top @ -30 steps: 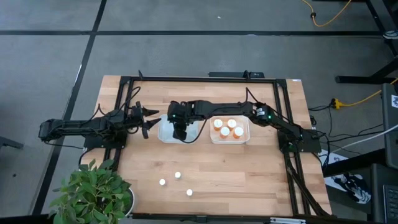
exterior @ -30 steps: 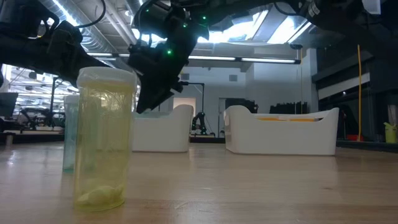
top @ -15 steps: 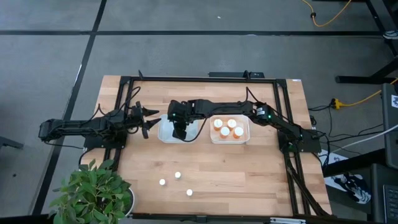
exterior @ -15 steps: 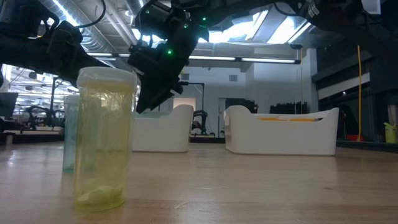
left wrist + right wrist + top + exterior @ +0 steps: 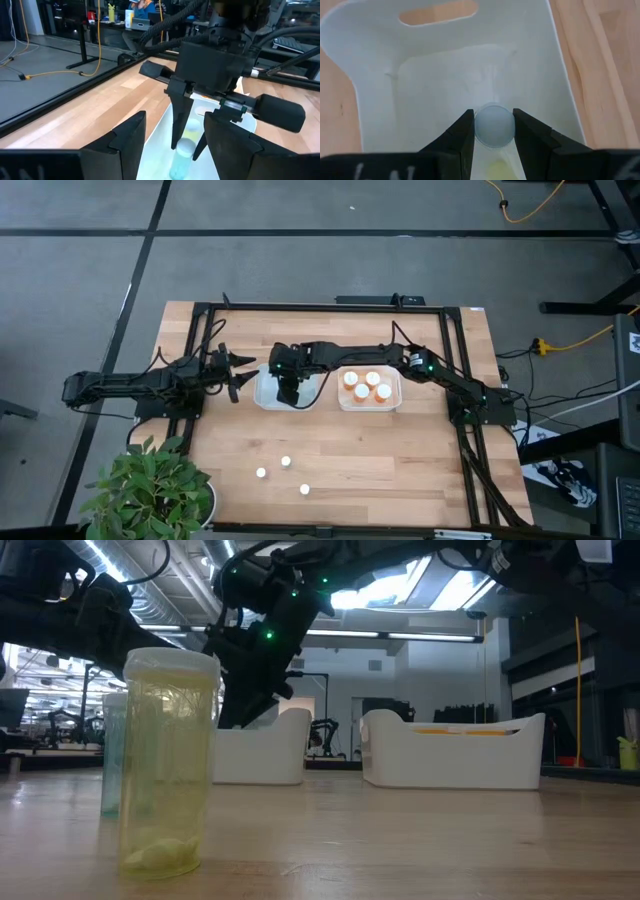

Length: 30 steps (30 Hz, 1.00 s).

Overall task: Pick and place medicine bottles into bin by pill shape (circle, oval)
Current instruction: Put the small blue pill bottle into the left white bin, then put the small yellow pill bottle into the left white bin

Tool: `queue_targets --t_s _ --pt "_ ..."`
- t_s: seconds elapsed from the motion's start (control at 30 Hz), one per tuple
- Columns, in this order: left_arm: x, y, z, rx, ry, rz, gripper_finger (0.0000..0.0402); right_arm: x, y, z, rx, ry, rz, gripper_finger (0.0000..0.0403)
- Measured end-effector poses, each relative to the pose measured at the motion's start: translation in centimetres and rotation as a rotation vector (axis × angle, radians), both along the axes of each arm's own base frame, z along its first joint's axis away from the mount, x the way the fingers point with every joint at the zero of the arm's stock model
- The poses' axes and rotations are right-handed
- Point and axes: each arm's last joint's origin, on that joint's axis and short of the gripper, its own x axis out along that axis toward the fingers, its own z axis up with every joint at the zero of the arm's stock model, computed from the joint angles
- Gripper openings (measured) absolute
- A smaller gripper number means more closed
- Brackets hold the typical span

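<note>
My right gripper (image 5: 290,394) reaches across to the left white bin (image 5: 268,394) and is shut on a small pale greenish bottle with a white cap (image 5: 494,125). The bottle also shows in the left wrist view (image 5: 181,159), down inside the bin. My left gripper (image 5: 236,372) is open and empty just left of that bin. The right white bin (image 5: 397,392) holds several orange bottles with white caps (image 5: 362,391). Three small pale bottles (image 5: 285,462) stand on their bases on the table near its front; two of them (image 5: 168,760) show close up in the low view. My right gripper pinches the bottle's top at its white cap (image 5: 481,125) between its two fingers (image 5: 458,135). The fingers come from above, pointing down. The bottle hangs roughly upright below them inside the left bin; whether its base touches the bin floor I cannot tell.
A potted plant (image 5: 150,485) stands at the table's near left corner. A black frame (image 5: 320,307) runs along the table's edges. Bare wood lies between the bins and the three standing bottles.
My right gripper has stayed shut on the pale bottle over the left bin; its wrist has shifted slightly.
</note>
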Motion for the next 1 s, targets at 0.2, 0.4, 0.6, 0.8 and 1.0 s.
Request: queue_targets --t_s 0.2,0.4,0.6,0.8,1.0 --pt "0.0 0.0 0.0 0.001 0.001 0.000 0.0194 0.0 0.0 0.0 -0.003 -0.001 0.004 0.0127" --pt "0.0 0.0 0.0 0.001 0.001 0.000 0.0194 0.1 0.0 0.0 -0.005 -0.008 0.004 0.0166" --pt "0.0 0.0 0.0 0.001 0.001 0.000 0.0194 0.1 -0.1 0.0 -0.016 -0.007 -0.006 0.0194" --pt "0.0 0.0 0.0 0.001 0.001 0.000 0.0194 0.0 -0.2 0.3 -0.016 -0.004 -0.009 0.0197" --pt "0.0 0.0 0.0 0.001 0.000 0.000 0.0194 -0.1 -0.4 2.5 -0.100 0.007 -0.060 0.0197"
